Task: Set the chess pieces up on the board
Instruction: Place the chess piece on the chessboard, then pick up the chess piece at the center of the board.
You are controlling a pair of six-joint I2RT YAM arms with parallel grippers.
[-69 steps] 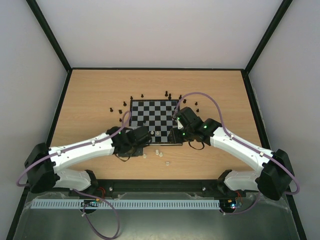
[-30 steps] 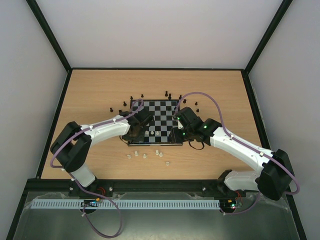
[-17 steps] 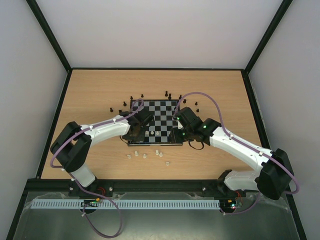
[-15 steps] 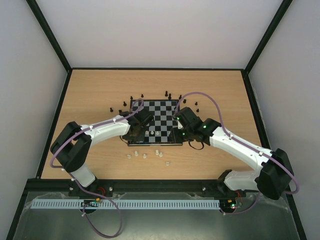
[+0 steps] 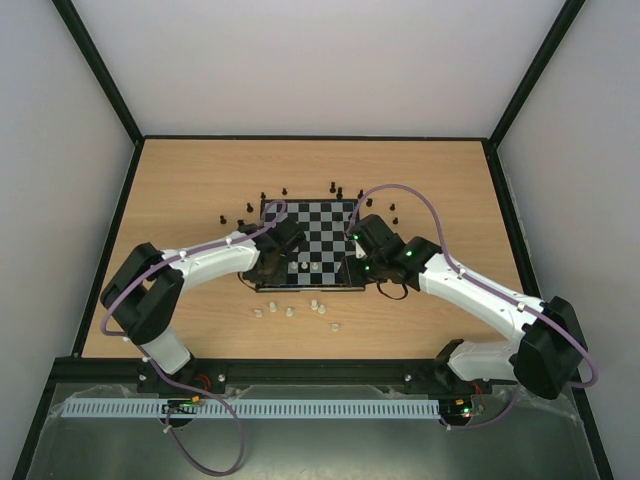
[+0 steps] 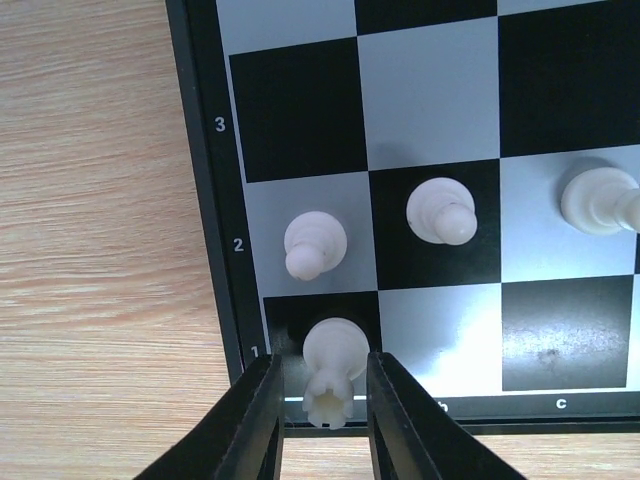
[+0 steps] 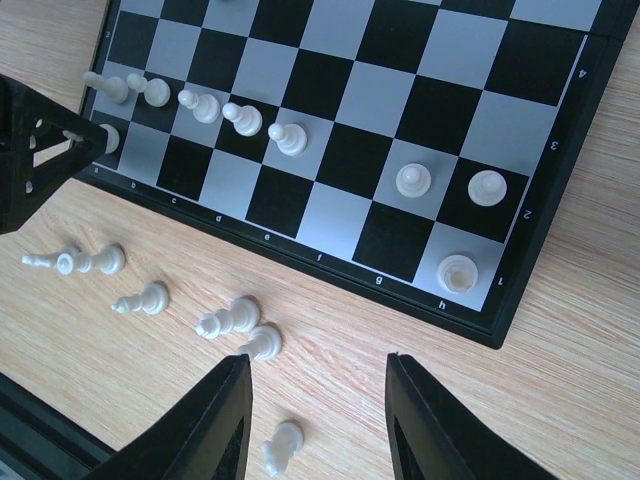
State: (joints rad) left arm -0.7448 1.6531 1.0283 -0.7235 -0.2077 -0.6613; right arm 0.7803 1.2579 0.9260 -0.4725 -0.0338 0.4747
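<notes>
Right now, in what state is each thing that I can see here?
left gripper, open around the corner rook
corner rook, upright on its square, not gripped
right gripper, open, empty, above the table
white pawns, seven upright on the board
loose white pieces, off the board
black pieces, off the board

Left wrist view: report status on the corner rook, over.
Left gripper open, jaws flanking white rook, upright on board corner square. Right gripper open, empty. Nearest pawn one square ahead, not touching.
</notes>
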